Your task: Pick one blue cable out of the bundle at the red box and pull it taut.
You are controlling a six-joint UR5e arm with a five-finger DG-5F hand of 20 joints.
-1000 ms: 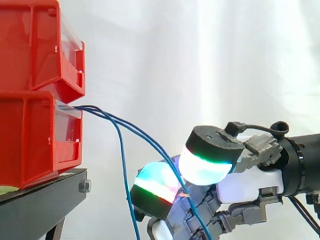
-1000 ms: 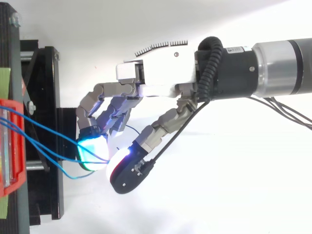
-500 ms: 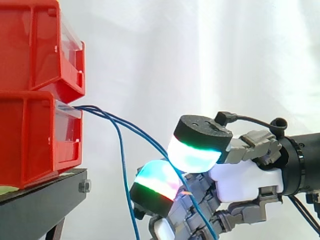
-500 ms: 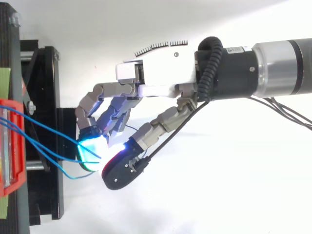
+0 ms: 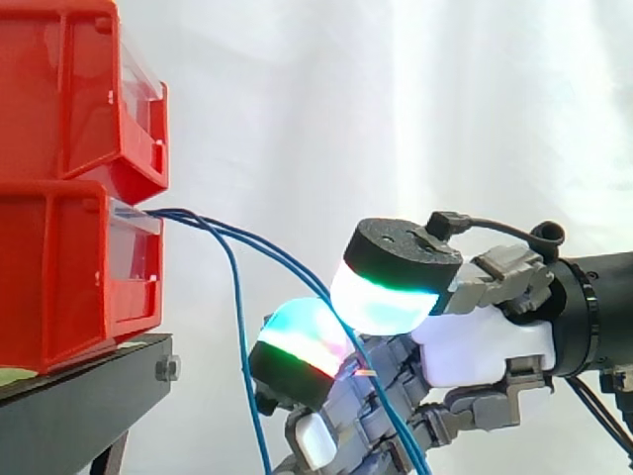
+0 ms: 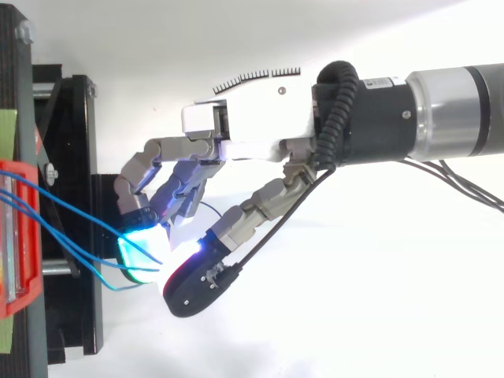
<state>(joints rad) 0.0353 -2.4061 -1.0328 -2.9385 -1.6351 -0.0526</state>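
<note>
Hand (image 6: 244, 130) fingers (image 6: 140, 250) curled round two blue cables (image 5: 277, 262) just right of the red box (image 5: 59, 277), third cable (image 5: 244, 346) hanging loose left of them; singling one out and pulling taut not yet done.

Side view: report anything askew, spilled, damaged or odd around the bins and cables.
Nothing is spilled or broken. The blue cables leave the lower red bin and sag toward the hand; one droops almost straight down beside the black stand, so none is taut yet.
</note>
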